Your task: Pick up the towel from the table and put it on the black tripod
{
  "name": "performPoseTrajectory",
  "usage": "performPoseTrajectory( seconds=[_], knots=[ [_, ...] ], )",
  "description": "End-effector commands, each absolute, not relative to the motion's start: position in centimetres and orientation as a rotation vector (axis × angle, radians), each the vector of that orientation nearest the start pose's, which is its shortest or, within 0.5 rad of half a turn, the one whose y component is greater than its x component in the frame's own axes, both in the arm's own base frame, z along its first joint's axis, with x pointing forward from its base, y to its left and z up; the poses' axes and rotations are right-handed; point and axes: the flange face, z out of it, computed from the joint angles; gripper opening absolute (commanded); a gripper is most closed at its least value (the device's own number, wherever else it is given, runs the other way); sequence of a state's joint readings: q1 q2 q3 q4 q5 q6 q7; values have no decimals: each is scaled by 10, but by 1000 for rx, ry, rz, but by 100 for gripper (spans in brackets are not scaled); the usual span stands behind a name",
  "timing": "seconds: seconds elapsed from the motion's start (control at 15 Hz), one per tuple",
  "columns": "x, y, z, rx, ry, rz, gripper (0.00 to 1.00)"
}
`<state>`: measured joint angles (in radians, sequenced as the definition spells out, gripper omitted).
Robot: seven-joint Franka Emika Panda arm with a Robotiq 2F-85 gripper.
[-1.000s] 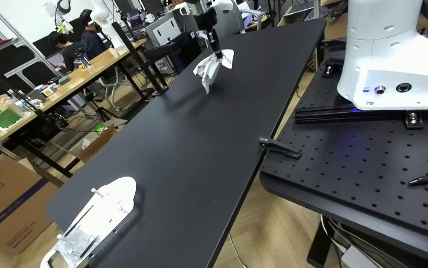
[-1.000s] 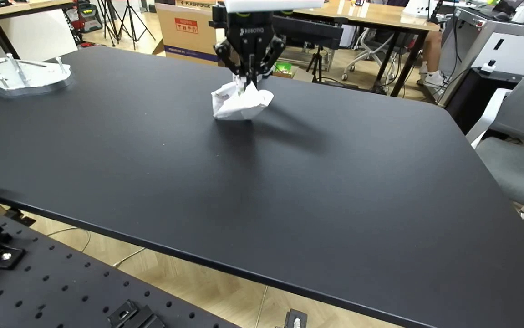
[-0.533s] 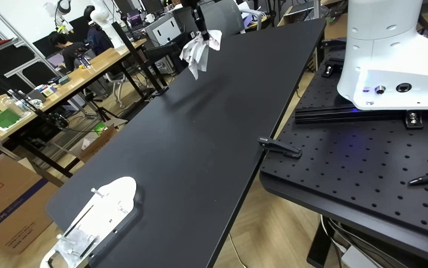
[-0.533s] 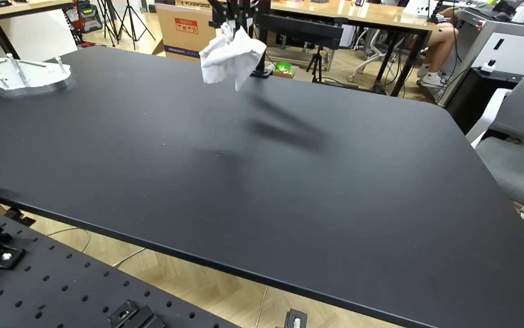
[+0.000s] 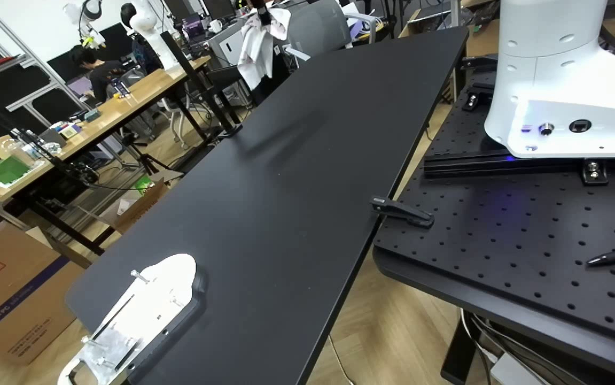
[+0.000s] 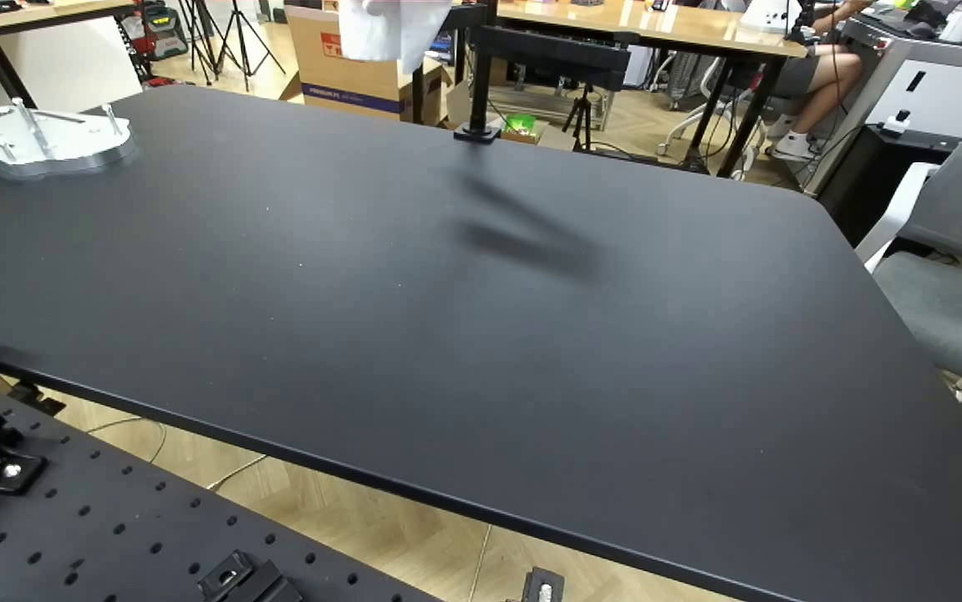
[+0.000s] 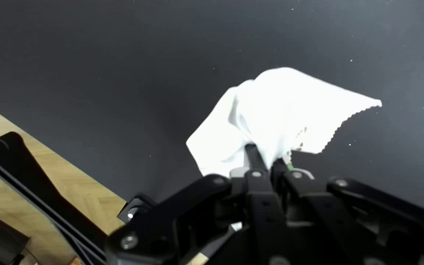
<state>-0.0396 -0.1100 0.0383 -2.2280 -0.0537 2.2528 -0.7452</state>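
The white towel (image 5: 259,48) hangs in folds from my gripper (image 5: 263,17), well above the table. It also shows at the top edge in an exterior view (image 6: 384,29), where the gripper is out of frame. In the wrist view the gripper (image 7: 266,157) is shut on the towel (image 7: 285,106), pinching its middle between the fingertips. A black stand (image 6: 483,92) with a horizontal arm (image 6: 552,54), matching the tripod, is fixed at the table's far edge. The towel is left of its post there. The stand also shows in an exterior view (image 5: 196,80) and the wrist view (image 7: 38,184).
A black table (image 5: 264,224) lies below. A white plate with upright pins (image 5: 147,299) sits at one end of it, also seen in an exterior view (image 6: 54,138). A grey chair (image 6: 949,318) stands beside the table. A cardboard box (image 6: 347,75) stands beyond it.
The gripper has lifted the towel from near the tabletop to high above it. In both exterior views the towel moved up and to the left. The gripper stays shut on it.
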Motion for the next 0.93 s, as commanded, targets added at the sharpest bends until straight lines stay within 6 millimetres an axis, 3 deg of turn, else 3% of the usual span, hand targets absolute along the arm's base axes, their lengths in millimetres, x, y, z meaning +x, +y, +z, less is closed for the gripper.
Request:
performPoseTrajectory(
  seconds=[0.0,0.2,0.4,0.6,0.87],
  knots=[
    [531,4,477,-2984,-1187,-169,2],
    [543,8,507,-2977,-1196,-155,2],
    [555,3,523,-2972,-1215,-128,2],
    [572,-14,518,-2959,-1195,-122,2],
    [599,-39,484,-2934,-1168,-64,2]
  ],
)
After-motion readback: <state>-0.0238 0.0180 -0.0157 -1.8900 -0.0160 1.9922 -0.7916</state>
